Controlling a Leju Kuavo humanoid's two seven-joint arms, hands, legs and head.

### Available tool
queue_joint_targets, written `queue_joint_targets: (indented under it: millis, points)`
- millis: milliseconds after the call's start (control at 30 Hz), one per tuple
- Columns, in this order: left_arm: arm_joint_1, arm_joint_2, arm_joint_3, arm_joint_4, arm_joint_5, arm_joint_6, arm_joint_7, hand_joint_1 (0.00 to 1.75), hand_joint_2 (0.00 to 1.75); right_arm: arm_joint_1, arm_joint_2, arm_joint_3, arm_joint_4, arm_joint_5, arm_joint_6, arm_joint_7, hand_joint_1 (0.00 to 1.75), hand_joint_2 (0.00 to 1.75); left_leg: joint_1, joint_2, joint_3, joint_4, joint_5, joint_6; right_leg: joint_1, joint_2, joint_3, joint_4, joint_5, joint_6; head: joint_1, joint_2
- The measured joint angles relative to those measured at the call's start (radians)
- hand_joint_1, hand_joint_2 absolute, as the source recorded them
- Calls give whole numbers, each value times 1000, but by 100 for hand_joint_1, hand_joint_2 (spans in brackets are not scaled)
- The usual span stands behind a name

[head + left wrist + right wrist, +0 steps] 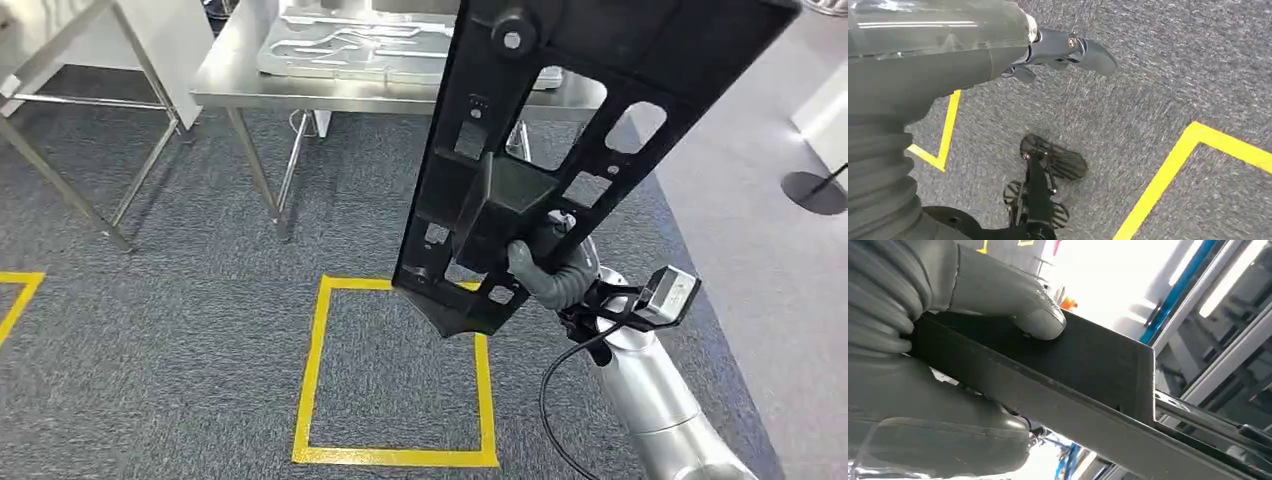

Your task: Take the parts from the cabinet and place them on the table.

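Observation:
A long black plastic part [560, 130] with several cut-outs is held up in the air, tilted, over the grey carpet. My right hand [545, 265] grips it near its lower end. In the right wrist view the thick grey thumb [1013, 305] presses on the black part [1088, 365]. My left hand [1063, 52] hangs over the carpet, holding nothing, with its dark fingers loosely extended. A steel table [230, 85] stands ahead, and a pale moulded tray [350, 45] lies on its top.
A yellow tape square [310, 370] marks the carpet just below the part. A second metal table frame [70, 100] stands at the far left. A round black stand base [815, 190] sits at the right on smoother grey floor.

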Motion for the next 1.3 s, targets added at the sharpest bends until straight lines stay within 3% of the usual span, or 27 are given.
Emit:
queue_joint_targets:
  millis: [67,100,233,267,300,333,400,433,467,500,567,600,633,667,733,800,833,900,933,967,1000,1033,1100,1133,1167,1267,1300]
  points:
    - [-2,0,0,0,0,-8,1,0,175,0,0,0,-2,0,0,0,175,175,-1,6,3,1,-2,-2,3,-10,101,-178,75,-11,0,0]
    - [-2,-1,0,0,0,-14,1,0,175,-1,0,0,-6,2,-1,0,175,175,-2,8,3,0,-3,-5,9,-26,135,-244,72,-17,0,0]
    - [-2,-1,0,0,-1,-25,3,0,175,4,0,-1,-14,3,-6,0,175,175,-2,14,5,-4,-3,-29,21,-17,136,-254,72,-32,0,0]
    - [-3,-1,0,0,-1,-27,3,0,175,5,0,-2,-20,3,-7,0,175,175,-6,15,4,-2,-9,-36,11,-15,146,-267,79,-40,0,0]
    - [-4,-1,0,0,-1,-27,3,0,175,5,0,-2,-25,3,-7,0,175,175,-1,3,1,19,-22,-40,12,-16,153,-274,79,-45,0,0]
    - [-3,-1,0,0,-1,-31,3,0,175,3,-1,-2,-26,3,-7,0,175,175,0,-4,-25,77,-56,-43,11,-17,156,-274,78,-51,0,0]
    - [-1,-1,0,0,-2,-31,3,0,175,9,-2,-2,-26,3,-7,0,175,175,1,-9,-108,238,-125,-48,14,-14,158,-272,74,-56,0,0]
    - [1,-1,0,0,-2,-32,3,0,175,12,-2,-2,-26,3,-6,0,175,175,1,-9,-145,300,-139,-50,15,-9,157,-271,73,-58,0,0]
    - [2,-1,0,0,-3,-33,5,0,175,15,-2,-2,-26,4,-6,0,175,175,2,-9,-157,312,-127,-51,15,-4,159,-269,71,-57,0,0]
    - [3,-1,0,0,-3,-33,5,0,175,18,-2,-2,-26,4,-6,0,175,175,2,-9,-146,275,-93,-51,15,-1,162,-268,68,-56,0,0]
    - [2,0,0,0,-3,-33,5,0,175,18,-2,-2,-28,4,-6,0,175,175,3,-9,-74,115,2,-48,14,6,172,-263,58,-51,0,0]
    - [2,0,0,0,-3,-33,5,0,175,18,-2,-2,-30,3,-6,0,175,175,4,-14,-35,24,34,-45,13,7,177,-260,50,-47,0,0]
    - [1,0,0,0,-3,-33,5,0,175,16,-2,-2,-31,3,-6,0,175,175,-1,-25,-24,11,12,-39,18,10,173,-257,47,-41,0,0]
    - [0,0,0,0,-3,-33,5,0,175,18,-2,-3,-31,3,-6,0,175,175,0,-23,-25,10,17,-30,17,13,169,-255,48,-36,0,0]
    - [2,0,0,0,-3,-33,5,0,175,21,-2,-4,-34,3,-6,0,175,175,-5,-23,-27,10,14,-21,13,13,170,-260,47,-26,0,0]
    - [-1,0,0,0,-3,-33,5,0,175,22,-1,-7,-37,4,-7,0,175,175,2,-21,-15,-7,18,-9,13,11,173,-255,36,-14,0,0]
    - [-3,0,0,0,-3,-33,4,0,175,19,-1,-9,-39,5,-7,0,175,175,2,-21,-10,-8,14,-3,12,7,153,-209,14,-14,0,0]
    - [-3,0,0,0,-3,-33,4,0,175,21,-1,-11,-39,6,-7,0,175,175,1,-21,-4,-8,5,3,7,6,57,-36,-50,-9,0,0]
    - [-2,0,-1,0,-3,-33,4,0,175,26,-1,-12,-39,8,-7,0,175,175,1,-21,0,-8,-2,4,5,6,6,43,-65,-7,0,0]
    - [-2,0,0,0,-3,-34,4,0,175,29,-1,-12,-39,11,-6,0,175,175,0,-21,5,-7,-6,4,4,6,-21,76,-62,-6,0,0]
    - [0,0,0,0,-4,-34,4,0,175,33,-1,-12,-39,15,-6,0,175,175,0,-21,17,-7,-14,2,1,4,-30,63,-29,-5,0,0]
    - [0,0,-1,0,-4,-34,4,0,175,34,-1,-14,-39,18,-6,0,175,175,0,-21,29,-7,-22,0,1,1,-10,4,19,-7,0,0]
    - [-1,0,-1,0,-4,-35,4,0,175,33,-1,-17,-42,21,-6,0,175,175,1,-21,58,-8,-39,-7,1,-9,74,-192,136,-14,0,0]
    - [-1,0,-1,0,-4,-35,4,0,175,33,0,-17,-42,21,-6,0,175,175,-2,-21,61,-9,-46,-13,7,-20,94,-221,121,-16,0,0]
    - [-3,0,-1,0,-4,-35,3,0,175,31,1,-18,-44,22,-7,0,175,175,-4,-21,61,-7,-52,-20,13,-19,103,-250,110,-20,0,0]
    - [-5,0,-1,0,-4,-35,3,0,175,32,1,-19,-45,24,-7,0,175,175,0,-12,70,-20,-62,-36,19,-11,104,-247,96,-37,0,0]
    - [-6,1,-2,0,-5,-35,3,0,175,35,1,-22,-51,24,-8,0,175,175,0,-9,81,-18,-73,-43,9,-9,122,-261,95,-43,0,0]
